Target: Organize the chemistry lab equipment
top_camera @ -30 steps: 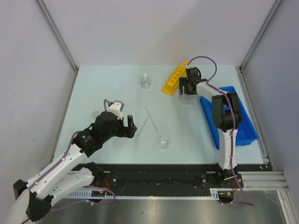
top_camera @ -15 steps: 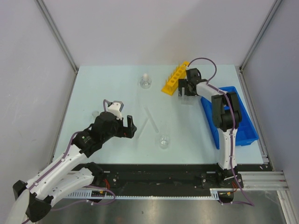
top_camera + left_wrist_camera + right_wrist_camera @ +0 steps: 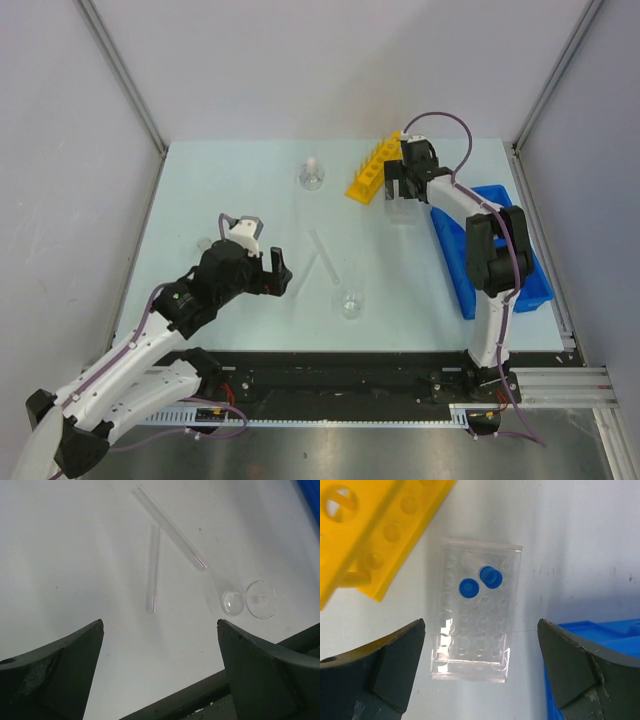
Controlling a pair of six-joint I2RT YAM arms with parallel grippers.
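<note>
Pale blue table [image 3: 200,190], walled in grey, carries a scatter of clear glassware between two white and black arms bolted at its near edge.

Nearest the arm bases, a small clear beaker [image 3: 350,303] sits alone at centre. Just to its left and a little farther back, the left gripper [image 3: 275,272] hangs over bare table with its jaws spread wide and nothing between them. Its wrist camera looks down on two clear tubes [image 3: 152,570] lying flat beyond the fingers, the far end of one meeting the other partway along its length, and no caps to be seen on them.

Along the right side, a blue compartmented bin [image 3: 525,280] lies partly under the right arm. Farther back, a clear tray [image 3: 475,650] of round wells rests flat just left of the bin's far corner, with two thin blue-capped tubes [image 3: 491,576] standing side by side in wells near its far end. The right gripper [image 3: 398,185] is poised over that tray, jaws fully apart and empty.

A yellow holed tube rack [image 3: 376,168] lies aslant just beside the tray's far left corner. Well to the rack's left, a small clear flask with white stopper [image 3: 312,177] stands upright near the far edge.
</note>
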